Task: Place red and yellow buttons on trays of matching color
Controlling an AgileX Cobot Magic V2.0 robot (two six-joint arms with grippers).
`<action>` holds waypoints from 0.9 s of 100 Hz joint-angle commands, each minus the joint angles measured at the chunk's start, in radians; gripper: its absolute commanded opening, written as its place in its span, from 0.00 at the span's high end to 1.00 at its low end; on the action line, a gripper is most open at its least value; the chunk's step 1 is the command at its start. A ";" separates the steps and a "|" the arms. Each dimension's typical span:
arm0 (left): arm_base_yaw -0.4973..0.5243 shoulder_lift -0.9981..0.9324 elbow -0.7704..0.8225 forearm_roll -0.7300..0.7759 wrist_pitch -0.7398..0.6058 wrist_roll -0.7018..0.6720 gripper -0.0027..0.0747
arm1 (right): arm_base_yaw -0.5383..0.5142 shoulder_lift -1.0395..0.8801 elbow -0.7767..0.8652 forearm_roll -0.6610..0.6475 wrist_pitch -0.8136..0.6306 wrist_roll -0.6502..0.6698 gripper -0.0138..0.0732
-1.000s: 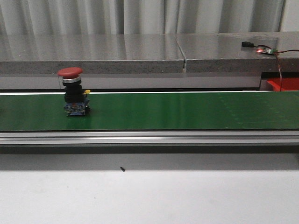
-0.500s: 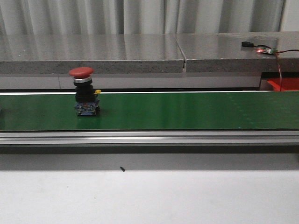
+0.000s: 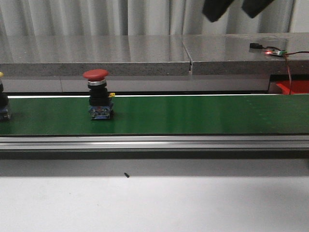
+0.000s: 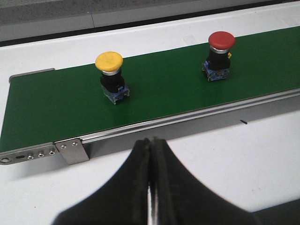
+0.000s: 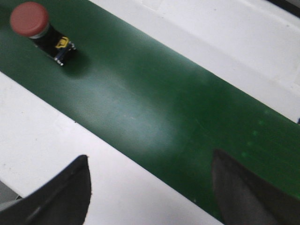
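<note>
1. Buttons are what this job sorts, and both ride a long green conveyor belt (image 3: 193, 115) that crosses the white worktop (image 3: 154, 203), the largest things in view.
2. A red plastic tray (image 3: 293, 87) shows only as a corner at the belt's far right, behind it; no yellow tray is visible.
3. Right tool (image 3: 236, 7) hangs high above the belt's middle with its two dark fingers spread wide apart, gripping nothing, well to the right of the red button.
4. Left tool (image 4: 150, 154) is pressed closed on nothing, over the worktop on the near side of the belt.
5. Red mushroom-capped push button (image 3: 99, 99) stands upright on its black and blue base, left of the belt's centre.
6. Yellow mushroom-capped push button (image 4: 111, 75) stands upright nearer the belt's left end, barely visible at the front view's edge.
7. Risks, as I judge them: if the belt is running, a descent aimed at the red button's present spot could miss it. A finger catching the wide cap could topple the top-heavy part.
</note>
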 commanded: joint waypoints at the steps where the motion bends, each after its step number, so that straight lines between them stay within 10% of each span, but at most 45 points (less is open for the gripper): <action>1: -0.009 0.007 -0.024 -0.021 -0.065 0.002 0.99 | 0.032 0.039 -0.088 0.015 -0.012 -0.038 0.22; 90: -0.009 0.007 -0.024 -0.021 -0.065 0.002 0.99 | 0.107 0.543 -0.471 0.169 -0.062 -0.186 0.29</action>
